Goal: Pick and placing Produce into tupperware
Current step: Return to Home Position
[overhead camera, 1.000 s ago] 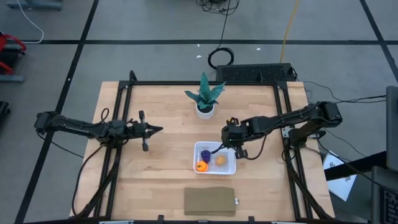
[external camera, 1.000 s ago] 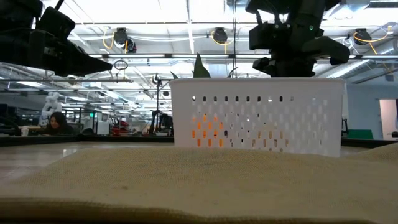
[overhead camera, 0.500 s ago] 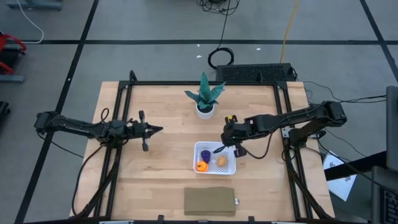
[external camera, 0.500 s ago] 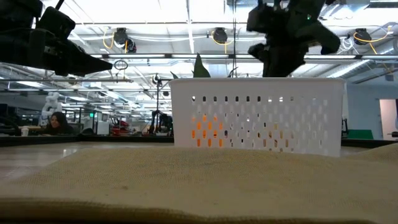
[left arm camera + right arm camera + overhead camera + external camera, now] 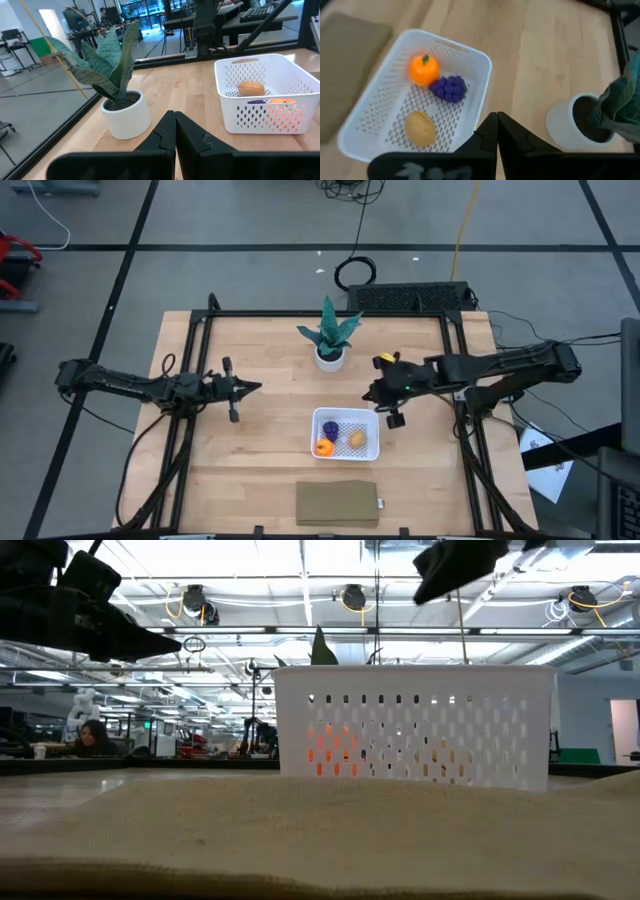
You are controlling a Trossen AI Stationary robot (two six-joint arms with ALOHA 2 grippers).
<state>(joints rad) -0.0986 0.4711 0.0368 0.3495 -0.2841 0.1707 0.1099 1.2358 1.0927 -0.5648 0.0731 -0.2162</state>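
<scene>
The white basket (image 5: 346,434) sits on the table (image 5: 270,450) between the plant (image 5: 330,340) and the brown slab (image 5: 338,503), apart from both; it stands upright and flat. All three pieces lie inside it: the orange (image 5: 323,447) in the corner nearest the slab, the grapes (image 5: 332,426) just beside it toward the plant, the potato (image 5: 356,439) on the right side; orange and grapes look to be touching, the potato lies a little apart. From the left wrist the potato (image 5: 251,88) shows over the rim, the orange (image 5: 282,102) glows through the slotted wall.

The plant's white pot (image 5: 575,122) holds only the teal leaves.

The right gripper (image 5: 370,394) hangs in the air just past the basket's far right corner, clear of the rim; its jaws are together with nothing between them, as the right wrist view shows (image 5: 496,116). The left gripper (image 5: 250,388) waits over the table's left half, well apart from the basket, jaws likewise pressed together and holding nothing (image 5: 174,114).
</scene>
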